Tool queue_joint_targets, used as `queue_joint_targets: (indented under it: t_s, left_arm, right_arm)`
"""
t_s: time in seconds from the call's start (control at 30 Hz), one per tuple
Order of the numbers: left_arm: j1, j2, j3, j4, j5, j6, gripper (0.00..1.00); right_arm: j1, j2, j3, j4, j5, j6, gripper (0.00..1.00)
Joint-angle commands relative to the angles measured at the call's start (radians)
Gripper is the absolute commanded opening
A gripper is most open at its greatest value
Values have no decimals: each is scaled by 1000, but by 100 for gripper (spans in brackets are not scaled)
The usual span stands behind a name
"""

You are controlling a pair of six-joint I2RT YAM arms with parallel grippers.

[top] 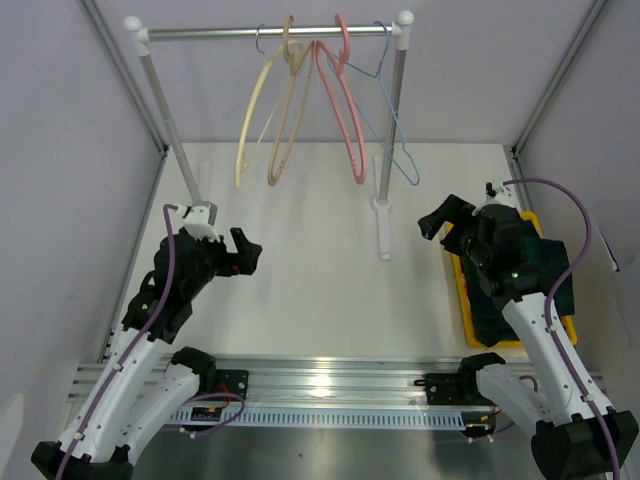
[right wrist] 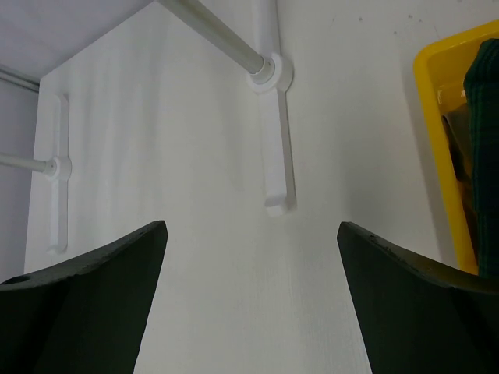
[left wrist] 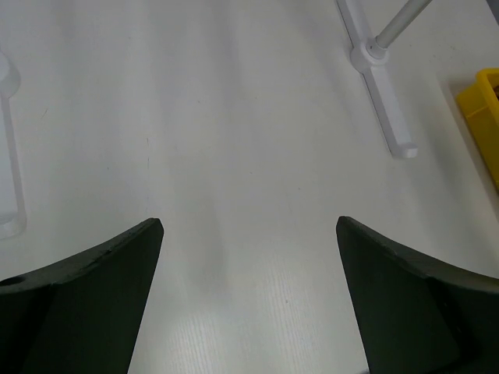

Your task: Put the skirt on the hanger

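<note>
Top view: the hanger [top: 254,110] hangs on the rail [top: 270,33]. The skirt [top: 562,285] lies in the yellow bin [top: 463,300], beneath the right arm.

Left wrist: left hand [left wrist: 249,226] has its fingers apart, holding nothing, above the bench [left wrist: 234,117].

Right wrist: right hand [right wrist: 251,226] likewise has its fingers apart and holds nothing; the skirt's edge shows at far right.

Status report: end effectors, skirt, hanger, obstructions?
Left end effector open, right end effector open, both empty. Skirt in yellow bin. Hanger hung on rail. Right arm overhangs bin.
</note>
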Motion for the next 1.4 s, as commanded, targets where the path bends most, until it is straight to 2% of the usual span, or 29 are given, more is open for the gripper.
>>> queue_joint_targets:
  t_s: [0.0, 0.33, 0.43, 0.53, 0.67, 0.7, 0.8, 1.0, 1.17, 1.37]
  left_arm:
    - [-6, -9, 38, 20, 21, 22, 99]
    - [-7, -28, 35, 20, 36, 22, 99]
    - [-6, -32, 37, 20, 39, 19, 99]
    - [-6, -44, 37, 18, 41, 16, 99]
    - [-6, -49, 40, 18, 44, 12, 99]
    - [-6, -51, 38, 20, 45, 12, 99]
    - [-6, -55, 40, 17, 50, 7, 99]
    - [-7, -55, 38, 10, 65, 1, 99]
    - [-7, -49, 35, 10, 70, -2, 99]
    - [-7, -44, 35, 10, 74, -5, 99]
  right_arm:
    - [-4, -12, 46, -22, 27, -12, 99]
    - [-4, 41, 135, -142, 116, -32, 99]
    - [-8, 57, 173, -192, 196, -32, 99]
    - [-52, 98, 236, -269, 260, -29, 97]
    - [-187, 135, 282, -341, 251, -29, 93]
    - [-255, 139, 282, -353, 244, -24, 92]
    - [-349, 144, 264, -367, 199, -18, 88]
    - [-481, 143, 190, -400, 228, 0, 89]
    - [-512, 124, 126, -426, 343, 29, 95]
    - [-547, 144, 42, -384, 382, 37, 98]
